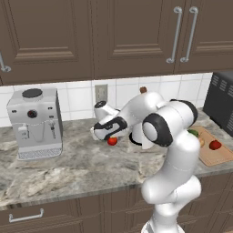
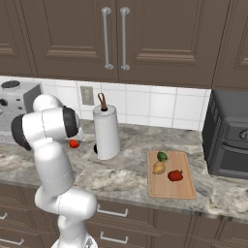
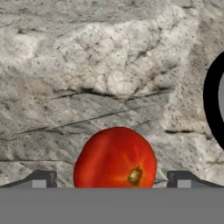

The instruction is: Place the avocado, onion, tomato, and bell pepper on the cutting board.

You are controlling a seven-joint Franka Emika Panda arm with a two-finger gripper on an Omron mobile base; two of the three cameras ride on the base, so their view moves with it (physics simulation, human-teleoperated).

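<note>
Hand (image 3: 111, 179) low, fingers wide apart

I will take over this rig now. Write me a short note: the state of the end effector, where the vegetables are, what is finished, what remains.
End effector: open, holding nothing, low over the counter with the tomato between its fingertips, not yet gripped.
Tomato: on the counter, left of the paper towel roll, off the board.
Cutting board: on the counter beside the toaster oven. On it lie the avocado, the onion and the bell pepper.
Done: three of four placed.
Left: probably close on the tomato, carry it to the board, release.
</note>
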